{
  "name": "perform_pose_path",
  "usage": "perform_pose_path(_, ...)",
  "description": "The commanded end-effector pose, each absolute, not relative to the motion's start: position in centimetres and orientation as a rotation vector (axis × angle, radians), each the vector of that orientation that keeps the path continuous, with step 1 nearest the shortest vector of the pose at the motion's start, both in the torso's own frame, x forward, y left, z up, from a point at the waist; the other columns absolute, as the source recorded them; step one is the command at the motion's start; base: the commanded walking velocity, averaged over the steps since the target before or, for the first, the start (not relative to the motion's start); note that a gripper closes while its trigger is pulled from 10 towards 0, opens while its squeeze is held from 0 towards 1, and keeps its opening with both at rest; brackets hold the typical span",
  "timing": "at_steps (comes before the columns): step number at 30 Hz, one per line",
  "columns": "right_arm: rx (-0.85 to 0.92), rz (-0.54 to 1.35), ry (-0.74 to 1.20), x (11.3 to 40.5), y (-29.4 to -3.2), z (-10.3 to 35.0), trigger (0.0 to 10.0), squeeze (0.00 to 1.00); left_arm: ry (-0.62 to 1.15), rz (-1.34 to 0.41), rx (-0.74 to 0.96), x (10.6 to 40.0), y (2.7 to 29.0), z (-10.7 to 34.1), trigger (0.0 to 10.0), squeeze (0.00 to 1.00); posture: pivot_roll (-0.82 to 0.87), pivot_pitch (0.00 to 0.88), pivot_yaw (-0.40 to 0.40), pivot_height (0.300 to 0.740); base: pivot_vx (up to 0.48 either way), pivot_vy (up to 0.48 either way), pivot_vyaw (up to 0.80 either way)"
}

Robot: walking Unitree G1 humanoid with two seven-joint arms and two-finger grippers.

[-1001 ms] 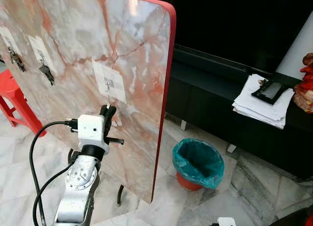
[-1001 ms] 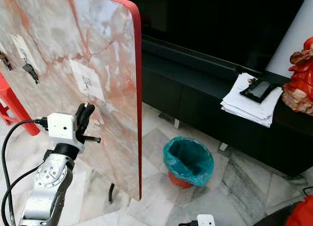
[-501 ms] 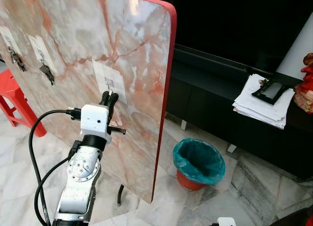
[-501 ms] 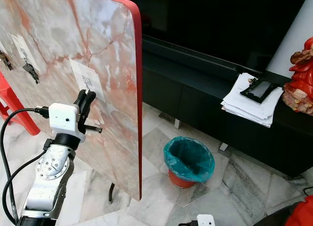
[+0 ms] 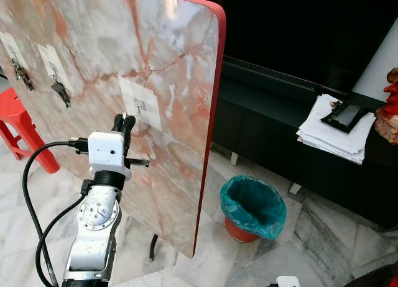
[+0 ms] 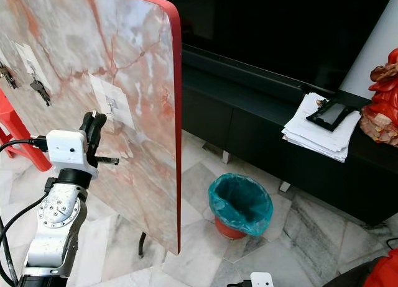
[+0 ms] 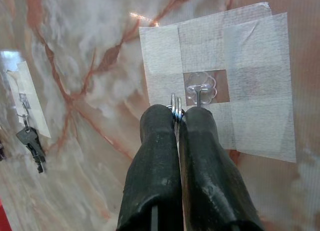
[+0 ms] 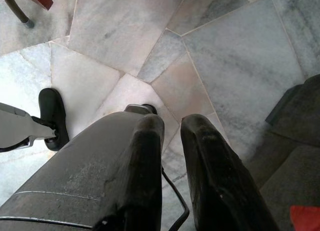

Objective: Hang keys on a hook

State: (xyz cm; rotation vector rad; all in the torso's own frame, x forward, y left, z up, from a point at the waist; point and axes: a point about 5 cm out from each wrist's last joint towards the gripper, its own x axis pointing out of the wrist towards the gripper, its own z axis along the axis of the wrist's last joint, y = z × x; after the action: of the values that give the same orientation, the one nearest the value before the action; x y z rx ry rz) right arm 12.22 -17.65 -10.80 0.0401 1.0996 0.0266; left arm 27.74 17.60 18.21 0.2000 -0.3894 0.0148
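Note:
A clear hook (image 7: 199,89) sits on a white taped patch (image 5: 140,104) on the upright marble board (image 5: 168,69). My left gripper (image 5: 124,120) is raised in front of the board, just left of and slightly below the hook. It is shut on a metal key ring (image 7: 175,103), whose top pokes out between the fingertips (image 7: 161,116). The ring is beside the hook, not on it, and the keys below it are hidden. My right gripper (image 8: 170,125) hangs low over the floor, its fingers slightly apart and holding nothing.
Two other key sets (image 5: 61,93) (image 5: 20,72) hang on hooks further left on the board. A red stool (image 5: 18,122) stands at the left. A bin with a teal liner (image 5: 252,206) stands right of the board, before a black cabinet holding papers (image 5: 333,130).
My left gripper has risen along the board, then shifted left, from below the patch to the hook's level. The board and the other keys have stayed put.

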Motion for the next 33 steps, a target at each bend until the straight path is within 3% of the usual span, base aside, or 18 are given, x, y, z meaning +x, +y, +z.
perform_pose_path(1,0.037,0.026,1.125,11.6,-17.7,-11.0,10.0,0.0,-0.405,0.016,0.195,27.9,17.4,18.6,10.0,0.0,-0.04,0.033,-0.056,0.74,0.0,0.0,0.0)
perform_pose_path(33,0.035,0.028,1.127,11.6,-17.8,-11.0,10.0,0.0,-0.266,-0.018,0.12,28.4,16.6,16.7,10.0,0.0,-0.04,0.034,-0.057,0.74,0.0,0.0,0.0)
